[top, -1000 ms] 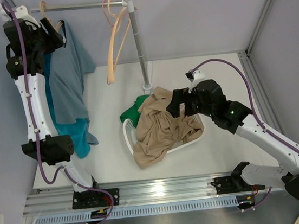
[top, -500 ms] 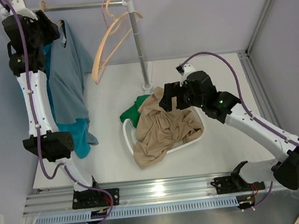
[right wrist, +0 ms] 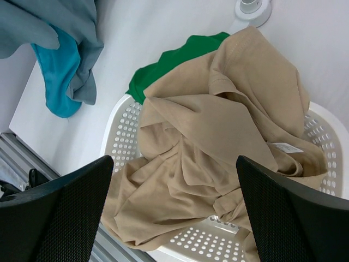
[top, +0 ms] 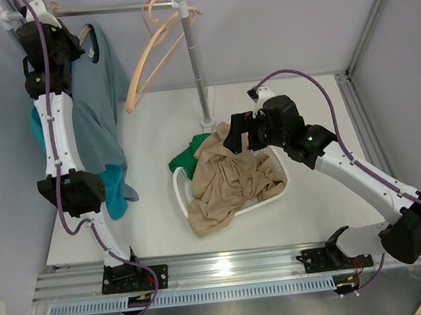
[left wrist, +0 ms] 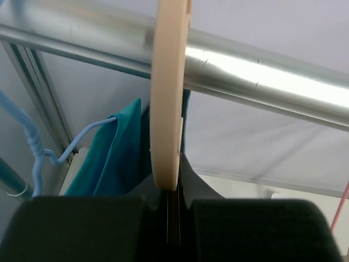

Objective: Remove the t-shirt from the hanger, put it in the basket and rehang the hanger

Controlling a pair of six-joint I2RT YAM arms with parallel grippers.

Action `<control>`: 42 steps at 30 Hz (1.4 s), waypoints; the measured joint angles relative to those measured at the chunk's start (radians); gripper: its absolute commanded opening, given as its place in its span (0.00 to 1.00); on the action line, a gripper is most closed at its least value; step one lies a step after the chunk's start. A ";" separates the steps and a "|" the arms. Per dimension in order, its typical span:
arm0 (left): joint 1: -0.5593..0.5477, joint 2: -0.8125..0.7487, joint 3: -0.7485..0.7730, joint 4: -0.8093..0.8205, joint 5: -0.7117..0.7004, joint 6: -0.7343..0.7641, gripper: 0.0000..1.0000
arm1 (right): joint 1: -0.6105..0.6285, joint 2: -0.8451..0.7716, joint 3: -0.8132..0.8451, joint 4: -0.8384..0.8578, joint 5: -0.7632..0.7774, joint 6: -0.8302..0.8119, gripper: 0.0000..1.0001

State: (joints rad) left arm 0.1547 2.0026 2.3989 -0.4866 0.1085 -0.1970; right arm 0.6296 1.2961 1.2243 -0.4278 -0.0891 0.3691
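Note:
A grey-blue t-shirt [top: 98, 102] hangs on a pale wooden hanger [top: 86, 33] at the left end of the metal rail [top: 115, 8]. My left gripper [top: 64, 43] is raised to the rail and shut on that hanger. In the left wrist view the hanger's hook [left wrist: 168, 109] curves over the rail [left wrist: 262, 76] and runs down between the closed jaws of my left gripper [left wrist: 173, 204], with teal cloth [left wrist: 199, 185] beside it. My right gripper [top: 240, 137] hovers open above the basket, nothing between its fingers [right wrist: 60, 213].
A teal shirt [top: 116, 190] hangs behind the grey one on a light blue hanger [left wrist: 32, 147]. Empty wooden hangers [top: 153, 53] dangle near the rack's right post [top: 196, 67]. A white perforated basket [top: 277, 188] holds a tan shirt [right wrist: 218, 131] and a green garment [right wrist: 169, 60].
My left gripper has closed on the hanger and shifted slightly toward the rail. The right arm moved left over the basket, then held. The empty hangers swung left.

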 measured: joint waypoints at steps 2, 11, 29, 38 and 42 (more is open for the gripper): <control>0.000 0.000 0.000 0.006 -0.001 0.006 0.01 | -0.002 0.000 0.000 0.000 -0.004 0.000 1.00; -0.012 -0.003 0.000 0.014 -0.015 0.015 0.01 | -0.006 0.000 -0.001 0.015 -0.026 0.003 0.99; -0.087 -0.349 -0.254 0.037 -0.134 0.021 0.01 | -0.005 -0.033 -0.058 0.056 -0.078 0.023 0.99; -0.149 -0.649 -0.579 0.017 -0.254 -0.032 0.01 | 0.048 -0.040 -0.060 0.099 -0.141 0.022 0.99; -0.219 -0.756 -0.674 -0.007 -0.375 -0.047 0.01 | 0.109 -0.043 -0.060 0.142 -0.200 0.009 0.99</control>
State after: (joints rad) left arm -0.0647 1.2469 1.7248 -0.4934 -0.2665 -0.2443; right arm 0.7391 1.2526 1.1648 -0.2863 -0.2890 0.3779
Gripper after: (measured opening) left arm 0.041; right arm 0.993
